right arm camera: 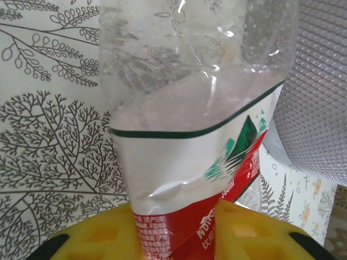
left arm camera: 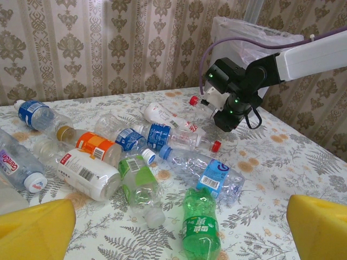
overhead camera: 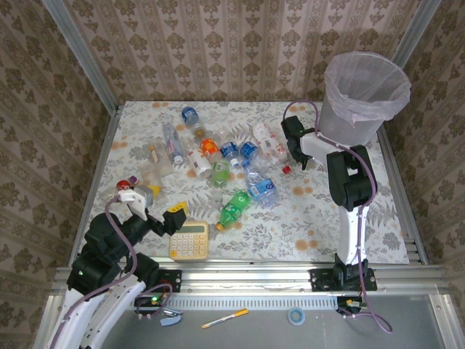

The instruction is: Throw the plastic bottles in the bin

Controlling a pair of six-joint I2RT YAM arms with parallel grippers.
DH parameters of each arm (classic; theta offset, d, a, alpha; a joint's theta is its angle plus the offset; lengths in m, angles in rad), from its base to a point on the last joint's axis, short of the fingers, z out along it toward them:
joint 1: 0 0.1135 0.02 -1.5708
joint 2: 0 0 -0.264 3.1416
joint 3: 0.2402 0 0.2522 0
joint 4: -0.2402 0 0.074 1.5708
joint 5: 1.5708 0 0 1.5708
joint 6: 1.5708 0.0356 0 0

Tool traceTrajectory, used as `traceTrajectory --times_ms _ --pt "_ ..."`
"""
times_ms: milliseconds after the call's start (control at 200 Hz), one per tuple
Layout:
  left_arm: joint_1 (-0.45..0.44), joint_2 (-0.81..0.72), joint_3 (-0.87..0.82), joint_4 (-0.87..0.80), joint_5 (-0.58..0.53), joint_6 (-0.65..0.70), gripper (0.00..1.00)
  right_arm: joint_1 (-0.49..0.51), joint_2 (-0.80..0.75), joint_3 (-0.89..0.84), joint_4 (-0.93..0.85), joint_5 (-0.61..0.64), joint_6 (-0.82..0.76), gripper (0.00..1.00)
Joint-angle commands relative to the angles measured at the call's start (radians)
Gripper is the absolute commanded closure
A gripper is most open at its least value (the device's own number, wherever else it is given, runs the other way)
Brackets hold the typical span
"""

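Two yellow pads [right arm camera: 92, 238] of the right gripper [right arm camera: 176, 241] pressed onto a clear bottle [right arm camera: 184, 162], clamped at its white-and-red labelled end. Runs lengthwise straight out from the fingers, label end in the grip, crumpled clear body pointing away (cannot tell which end carries the cap). Over the patterned table [overhead camera: 327, 218], touching it or not unclear, just beside the grey mesh wall of the bin [overhead camera: 347, 129]. Stands upright at the far right corner, mouth upward, lined with a pinkish-white bag [overhead camera: 367, 80].

At the near left, the left gripper [left arm camera: 178, 219] spread wide with nothing between its yellow fingers [left arm camera: 38, 230], aimed across the table toward the heap. Just ahead of it, a green bottle [left arm camera: 199, 222] flat on its side, long axis slanting from the heap toward the yellow calculator [overhead camera: 189, 240]. Beyond, the other plastic bottles [overhead camera: 220, 169] loosely heaped mid-table, all lying down, axes pointing every which way: an orange-labelled one [left arm camera: 95, 145], several blue-labelled, a white one [left arm camera: 89, 173] with a barcode. Well apart from the bin, most touching a neighbour.
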Motion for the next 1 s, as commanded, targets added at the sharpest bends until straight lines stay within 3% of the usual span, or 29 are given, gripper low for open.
traceTrajectory --times_ms 0,235,370,995 --pt "-0.006 0.006 -0.008 0.016 0.011 0.020 0.00 -0.001 -0.035 -0.039 -0.021 -0.028 0.041 0.73" --pt "-0.005 0.008 -0.008 0.017 0.012 0.021 0.00 0.005 -0.116 -0.088 -0.001 -0.049 0.072 0.84" --pt "-0.005 0.008 -0.010 0.017 0.011 0.022 0.00 0.013 -0.191 -0.126 0.003 -0.064 0.108 0.86" --pt "-0.004 0.007 -0.005 0.014 0.011 0.021 0.00 0.095 -0.830 -0.285 0.087 -0.210 0.187 0.90"
